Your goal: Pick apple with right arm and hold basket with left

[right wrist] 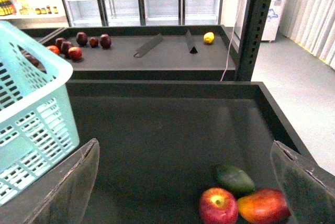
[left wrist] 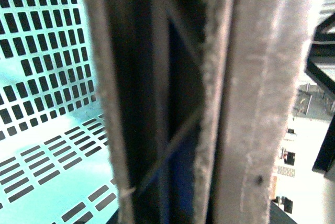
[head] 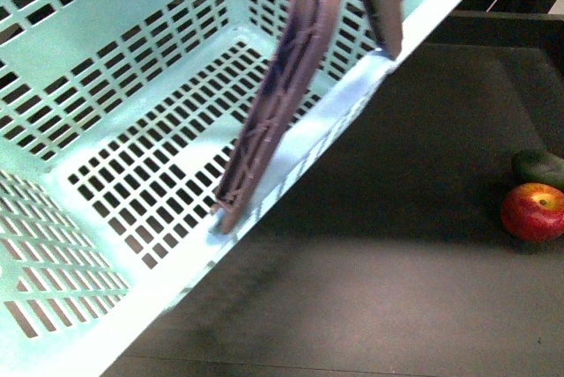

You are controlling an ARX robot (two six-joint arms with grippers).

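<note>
Though released, right end effector [right wrist: 184, 145] near apple [right wrist: 218, 205]; left end effector grip indiscernible behind blurred handle [left wrist: 172, 103]

basket [head: 97, 38] cropped at left, handle [head: 291, 69] motion-blurred, apple [head: 532, 212] clipped at right edge

The near table [right wrist: 157, 130] holds 1 mint-green basket [head: 106, 38], 1 red apple [right wrist: 218, 205], 1 dark green oval fruit [right wrist: 234, 178] and 1 red-orange fruit [right wrist: 263, 206]. The far shelf [right wrist: 167, 59] has about 7 small dark-red fruits [right wrist: 75, 53], a count the basket's rim makes uncertain. It also has 1 yellow fruit [right wrist: 209, 37] and 2 dark dividers [right wrist: 148, 45].
</note>
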